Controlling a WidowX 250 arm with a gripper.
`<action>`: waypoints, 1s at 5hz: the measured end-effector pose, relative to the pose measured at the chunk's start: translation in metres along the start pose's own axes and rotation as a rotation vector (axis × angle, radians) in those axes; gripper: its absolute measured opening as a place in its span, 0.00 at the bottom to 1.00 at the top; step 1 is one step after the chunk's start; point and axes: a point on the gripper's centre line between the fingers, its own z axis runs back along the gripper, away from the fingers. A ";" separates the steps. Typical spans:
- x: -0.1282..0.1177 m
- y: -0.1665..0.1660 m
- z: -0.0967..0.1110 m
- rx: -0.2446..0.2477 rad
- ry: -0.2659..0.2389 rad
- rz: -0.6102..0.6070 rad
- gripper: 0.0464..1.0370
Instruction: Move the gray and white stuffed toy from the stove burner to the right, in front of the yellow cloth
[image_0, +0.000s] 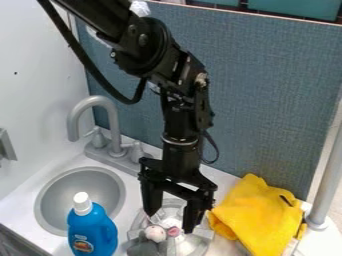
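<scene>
Black two-finger claw (171, 223), spread wide and seemingly empty, hangs over a grey stove burner, best lowered slowly, clear of its rim.

A toy kitchen: a white countertop (220, 173) holds a round grey sink basin (49, 194) and a curved grey faucet (101, 101).

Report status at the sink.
Hand open, low over stove burner. Pale toy mouse on top, ungripped. Blue bottle and yellow cloth close by, either side.
</scene>
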 end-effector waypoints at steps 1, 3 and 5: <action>0.009 0.016 -0.016 0.056 -0.011 0.050 0.96; 0.025 0.043 -0.049 0.120 0.072 0.146 0.96; 0.036 0.046 -0.066 0.137 0.131 0.123 0.96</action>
